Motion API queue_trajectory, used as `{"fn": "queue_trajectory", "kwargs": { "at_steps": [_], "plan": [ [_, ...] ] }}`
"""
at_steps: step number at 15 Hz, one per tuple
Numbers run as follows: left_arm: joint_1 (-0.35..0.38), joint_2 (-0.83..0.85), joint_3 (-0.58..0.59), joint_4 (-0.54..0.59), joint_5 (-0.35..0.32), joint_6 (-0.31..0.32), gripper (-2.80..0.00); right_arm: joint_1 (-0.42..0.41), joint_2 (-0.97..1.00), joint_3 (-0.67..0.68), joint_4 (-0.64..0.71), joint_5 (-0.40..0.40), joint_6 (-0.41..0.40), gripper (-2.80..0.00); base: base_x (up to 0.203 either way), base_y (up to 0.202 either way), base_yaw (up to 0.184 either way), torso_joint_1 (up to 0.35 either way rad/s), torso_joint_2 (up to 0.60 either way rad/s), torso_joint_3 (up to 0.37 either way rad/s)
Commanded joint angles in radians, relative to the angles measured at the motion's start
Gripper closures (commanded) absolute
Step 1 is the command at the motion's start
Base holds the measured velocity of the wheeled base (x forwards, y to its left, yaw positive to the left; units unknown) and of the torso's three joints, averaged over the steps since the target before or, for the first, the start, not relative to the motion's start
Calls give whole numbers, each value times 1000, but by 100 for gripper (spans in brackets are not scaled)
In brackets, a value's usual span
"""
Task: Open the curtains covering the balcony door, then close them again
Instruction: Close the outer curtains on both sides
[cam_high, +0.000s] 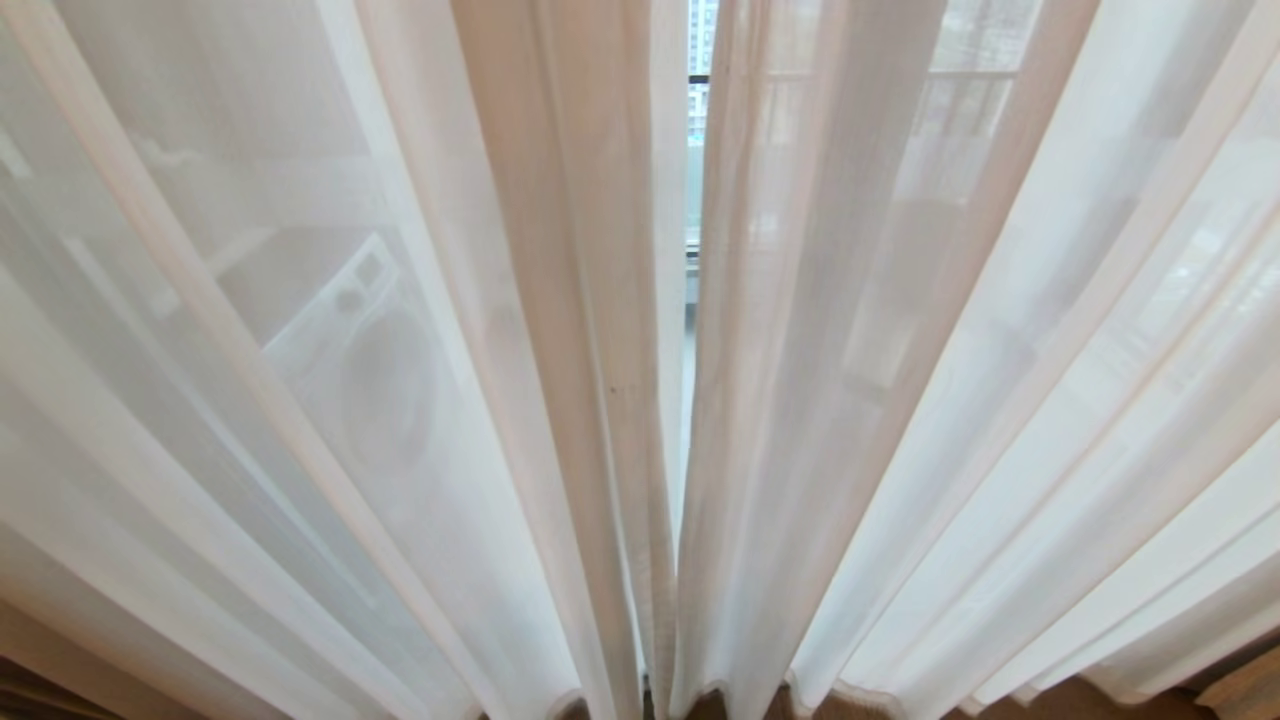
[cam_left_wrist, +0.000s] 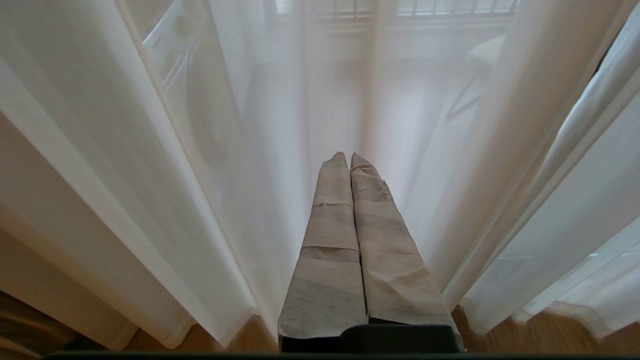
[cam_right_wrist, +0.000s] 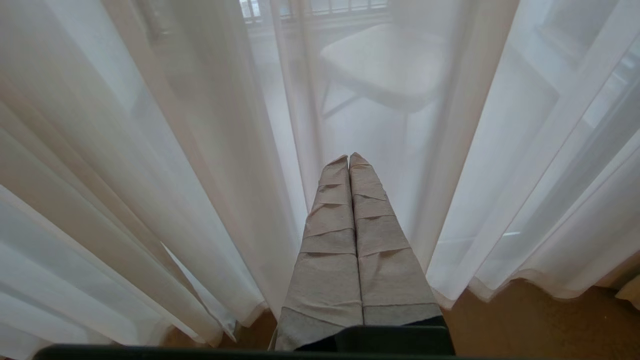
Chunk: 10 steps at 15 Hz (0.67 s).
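The white sheer curtains (cam_high: 420, 380) hang shut in long pleats across the whole head view, down to the wooden floor. Their two panels meet at a thin slit (cam_high: 690, 300) in the middle. The balcony door is hidden behind the fabric; only a sliver of daylight shows through the slit. A thicker beige fold (cam_left_wrist: 45, 280) hangs at one side in the left wrist view. My left gripper (cam_left_wrist: 348, 156) is shut and empty, its tape-wrapped fingers pointing at the sheer just short of it. My right gripper (cam_right_wrist: 348, 157) is likewise shut, empty and close to the sheer. Neither arm is in the head view.
Through the sheer a washing machine (cam_high: 360, 350) shows faintly on the left and a white chair (cam_right_wrist: 385, 70) stands on the balcony. A barred railing (cam_left_wrist: 400, 7) runs behind. Bare wooden floor (cam_right_wrist: 525, 320) lies below the curtain hems.
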Motion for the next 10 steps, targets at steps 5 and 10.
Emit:
{"fn": "queue_trajectory", "kwargs": {
  "at_steps": [5, 10],
  "plan": [
    [0, 0, 1, -1, 2, 0, 0, 1, 1, 0, 0, 0, 0, 0, 0, -190, 3, 2, 4, 2],
    [0, 0, 1, -1, 1, 0, 0, 1, 1, 0, 0, 0, 0, 0, 0, -189, 3, -1, 3, 3]
  ]
}}
